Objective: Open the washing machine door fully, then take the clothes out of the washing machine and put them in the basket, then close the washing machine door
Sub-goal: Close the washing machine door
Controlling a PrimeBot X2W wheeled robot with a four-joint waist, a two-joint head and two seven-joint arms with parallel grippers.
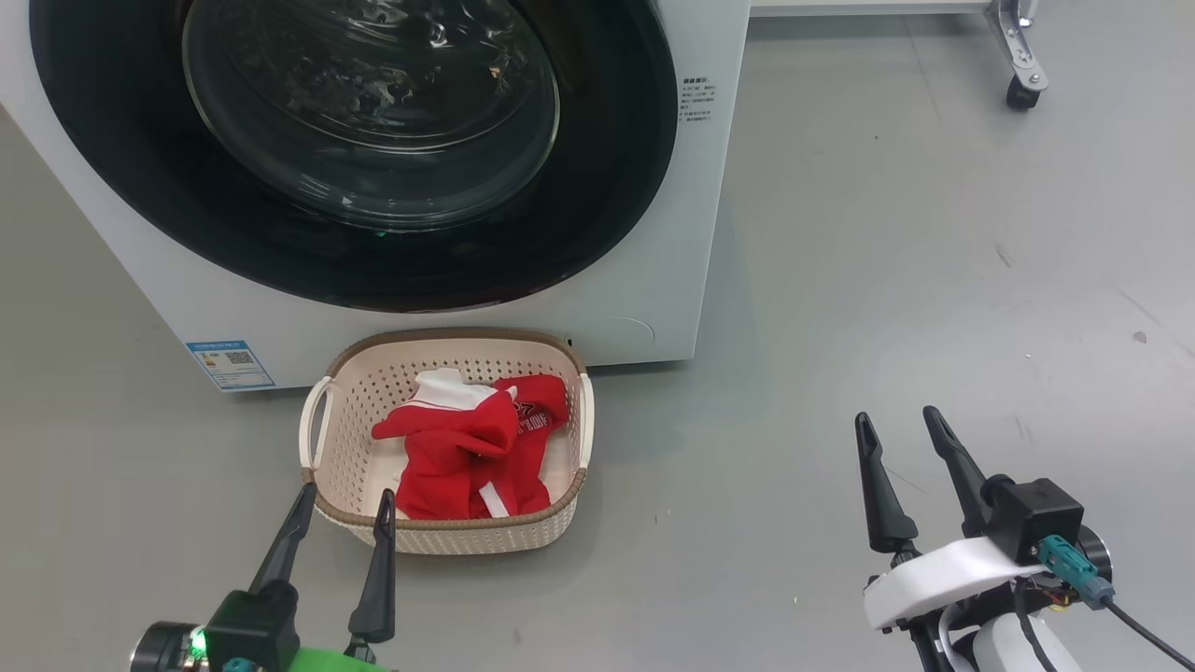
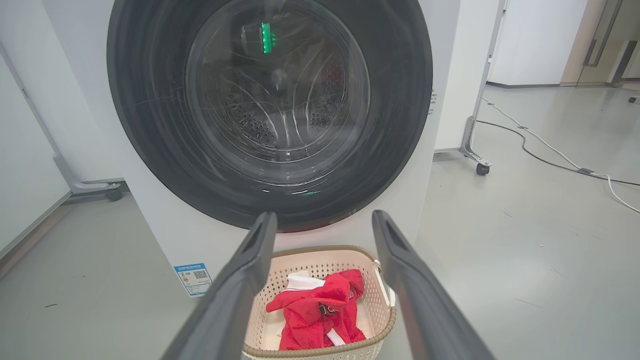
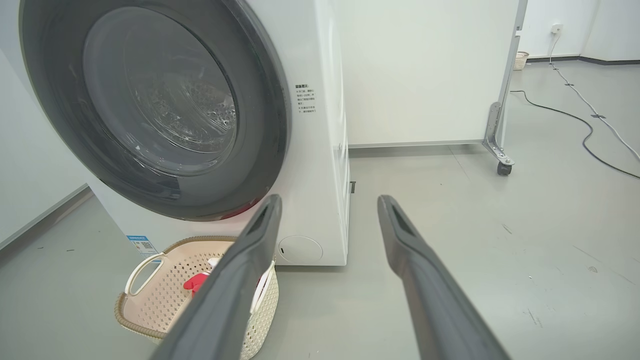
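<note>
Grippers [image 1: 346, 491] [image 1: 896, 414] agape, both empty

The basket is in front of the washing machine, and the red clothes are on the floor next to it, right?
Not quite. The basket does stand in front of the washing machine, but the red clothes lie inside the basket, not on the floor next to it. The head view shows this.

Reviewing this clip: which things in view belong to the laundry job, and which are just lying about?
Part of the job: washing machine; washing machine door, shut; clothes, lying in the basket.

Just lying about: wheeled white panel; caster; floor cable.
</note>
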